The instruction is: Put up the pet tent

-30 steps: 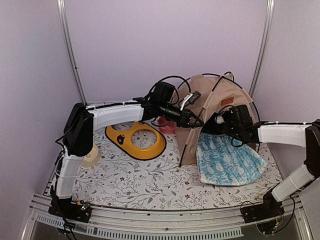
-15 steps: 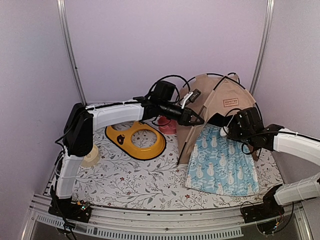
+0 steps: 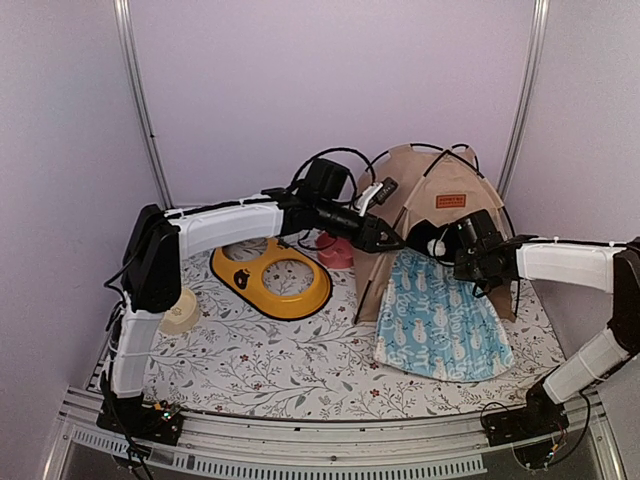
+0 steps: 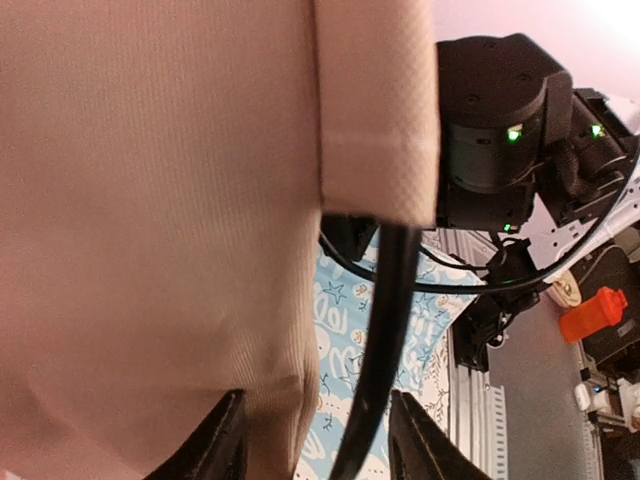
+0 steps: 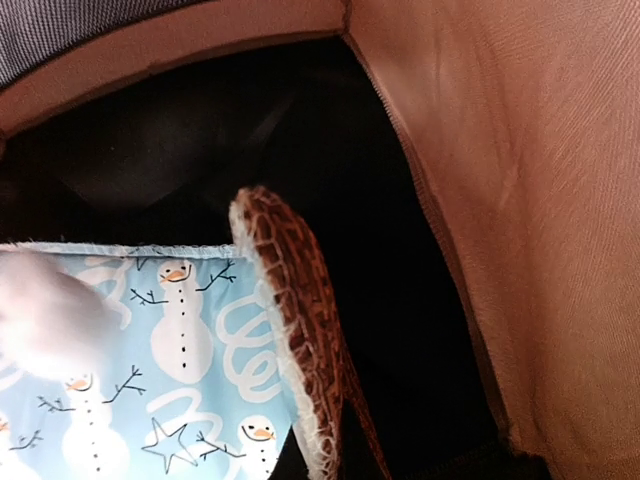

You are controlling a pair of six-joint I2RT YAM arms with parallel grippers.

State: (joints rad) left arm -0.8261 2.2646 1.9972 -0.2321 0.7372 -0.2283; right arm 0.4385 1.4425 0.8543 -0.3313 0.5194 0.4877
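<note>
Two worries: left gripper (image 4: 315, 400) is opening around the pet tent (image 3: 440, 185) at its front-left edge, canvas and black pole (image 4: 375, 330) between its open jaws, arm stretched out rightward, so a tug could topple the tent standing far right. Right gripper (image 3: 450, 245) pokes into the doorway over the snowman cushion (image 3: 440, 320); can't tell its grip, but it could drag that out.

The table (image 3: 260, 370) wears a cloth printed with small flowers and twigs; on it lie a yellow double-bowl feeder (image 3: 270, 280) left of centre, a small cream bowl (image 3: 182, 310) near the left edge, a pink object (image 3: 335, 252) behind the feeder; the pet tent (image 3: 440, 185) stands at the back right, and the blue snowman cushion (image 3: 440, 325) spreads before its opening.
</note>
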